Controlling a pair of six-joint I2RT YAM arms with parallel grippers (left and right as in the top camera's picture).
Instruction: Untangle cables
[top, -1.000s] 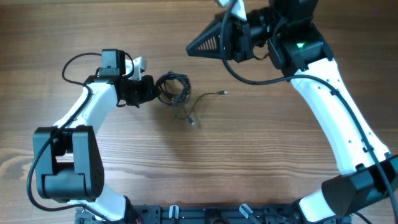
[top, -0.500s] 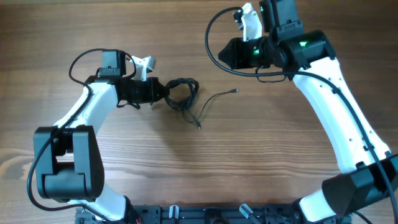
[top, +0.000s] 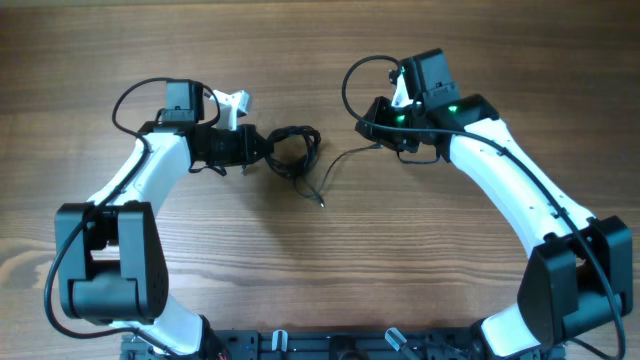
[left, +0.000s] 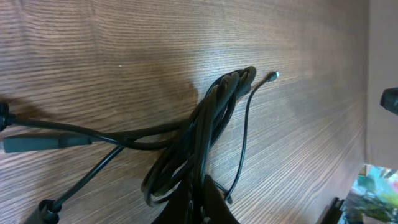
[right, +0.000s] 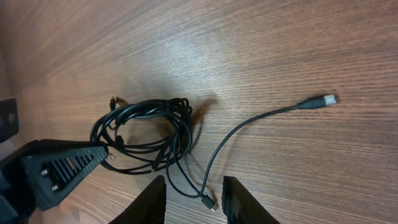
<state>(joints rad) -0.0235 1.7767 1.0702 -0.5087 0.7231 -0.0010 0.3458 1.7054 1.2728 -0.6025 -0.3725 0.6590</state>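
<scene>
My left gripper (top: 255, 148) is clenched on the cables (top: 293, 150), pinching one edge of the coil. In my left wrist view the strands bunch together and run straight into the jaws. Out from that grip, at about 3 o'clock on the overhead, the coil hangs tilted above the desk (top: 320, 260) as a loose dark knot of several loops.

My right gripper (right: 194, 198) hangs above the desk with its jaws parted and nothing between them. Just below the gap in my wrist view lies a small plug end (right: 211, 204) on a short tail. At 10 o'clock is the coil again, and at 2 o'clock a loose strand (right: 249, 127) sweeps out to a silver-tipped plug (right: 323, 99), well clear of the tangle.

I judge these cords light, thin and floppy. They won't hold a shape, they'll drag the whole bunch along if I tug one, and a smooth jacket may slide through a soft pinch. The plugs are the only stiff parts, so that's where I'd take hold: close on the strand just behind the silver tip, where it lies alone. With my left anchoring the coil, I'd draw toward 3 o'clock slowly. A fast pull could tighten the loops. Whether that strand threads through the coil or only lies across it, I can't tell from here.
</scene>
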